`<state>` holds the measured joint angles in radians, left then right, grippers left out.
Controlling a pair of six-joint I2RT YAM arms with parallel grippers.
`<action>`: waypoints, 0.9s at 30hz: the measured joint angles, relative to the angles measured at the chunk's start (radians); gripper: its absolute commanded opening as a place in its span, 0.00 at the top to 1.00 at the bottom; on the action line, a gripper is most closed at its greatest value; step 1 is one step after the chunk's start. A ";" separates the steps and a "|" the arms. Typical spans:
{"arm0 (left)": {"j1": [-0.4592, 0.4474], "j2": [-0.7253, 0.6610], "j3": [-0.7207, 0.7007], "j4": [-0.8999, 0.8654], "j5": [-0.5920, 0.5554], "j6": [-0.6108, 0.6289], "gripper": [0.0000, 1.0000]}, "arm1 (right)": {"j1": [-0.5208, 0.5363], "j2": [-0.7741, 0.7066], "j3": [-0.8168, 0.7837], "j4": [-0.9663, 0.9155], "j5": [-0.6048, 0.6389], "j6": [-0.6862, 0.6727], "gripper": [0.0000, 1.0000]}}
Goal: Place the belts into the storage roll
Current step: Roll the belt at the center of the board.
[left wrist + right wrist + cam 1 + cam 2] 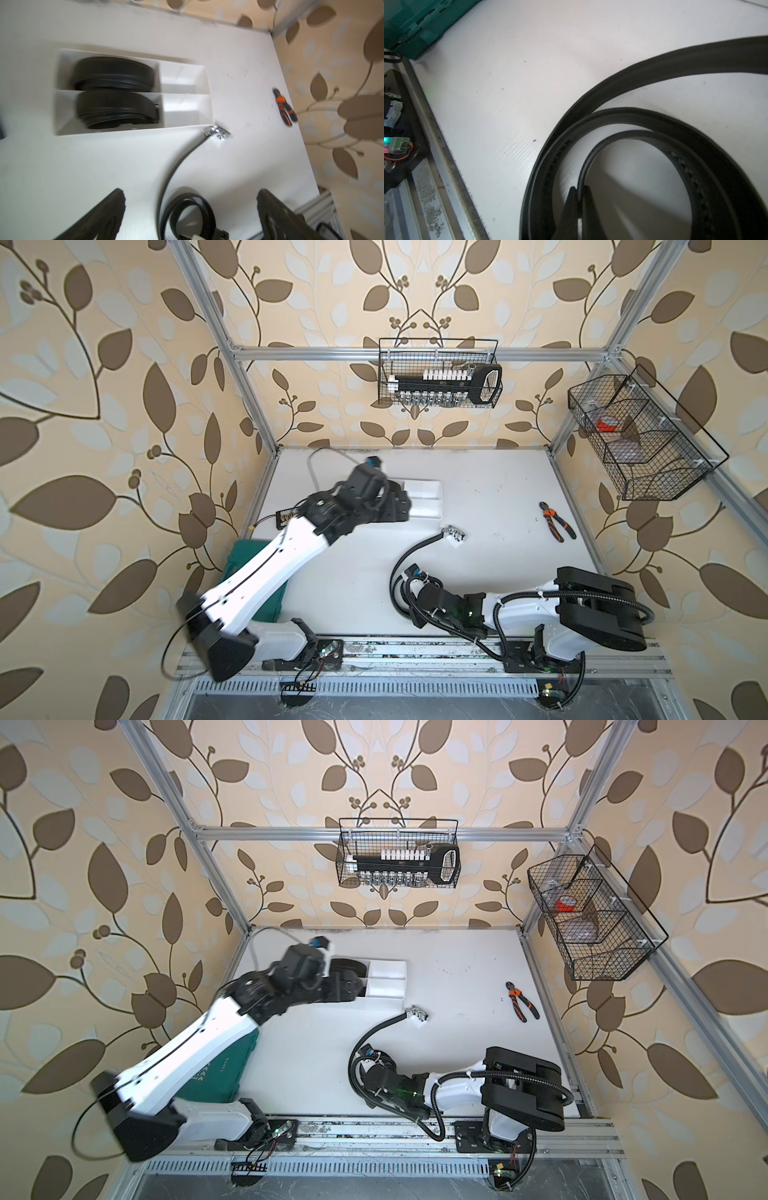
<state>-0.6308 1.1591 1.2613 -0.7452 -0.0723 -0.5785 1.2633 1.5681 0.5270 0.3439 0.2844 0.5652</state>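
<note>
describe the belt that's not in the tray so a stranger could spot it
On the white table, find the white divided tray. The loose belt starts by its near corner and curves toward the right arm. Unlike the two coiled belts in the tray, it lies on the table, its silver buckle showing.

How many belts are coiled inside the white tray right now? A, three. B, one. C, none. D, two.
D: the left wrist view shows one coil and a second coil in neighbouring compartments of the tray, while the third belt is outside it, pinched by the right tool.
</note>
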 measured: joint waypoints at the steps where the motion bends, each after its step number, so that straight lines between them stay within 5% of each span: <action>1: 0.015 -0.087 -0.082 -0.001 -0.015 -0.031 0.01 | 0.000 -0.003 0.000 -0.005 0.000 0.000 1.00; 6: 0.009 -0.303 -0.424 0.021 0.006 -0.146 0.01 | 0.000 -0.024 0.000 -0.039 -0.003 -0.007 1.00; 14: 0.008 -0.285 -0.837 0.330 0.249 -0.356 0.20 | 0.000 -0.068 0.004 -0.100 -0.028 -0.058 1.00; 24: -0.016 -0.192 -0.935 0.673 0.432 -0.439 0.22 | -0.003 -0.064 0.019 -0.117 -0.143 -0.143 1.00; 27: -0.032 -0.143 -0.935 0.724 0.456 -0.429 0.30 | -0.005 -0.053 0.019 -0.107 -0.171 -0.154 1.00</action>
<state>-0.6628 1.0157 0.3260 -0.0216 0.3840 -1.0073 1.2583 1.5146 0.5461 0.2367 0.1139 0.4114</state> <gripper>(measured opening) 0.742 0.048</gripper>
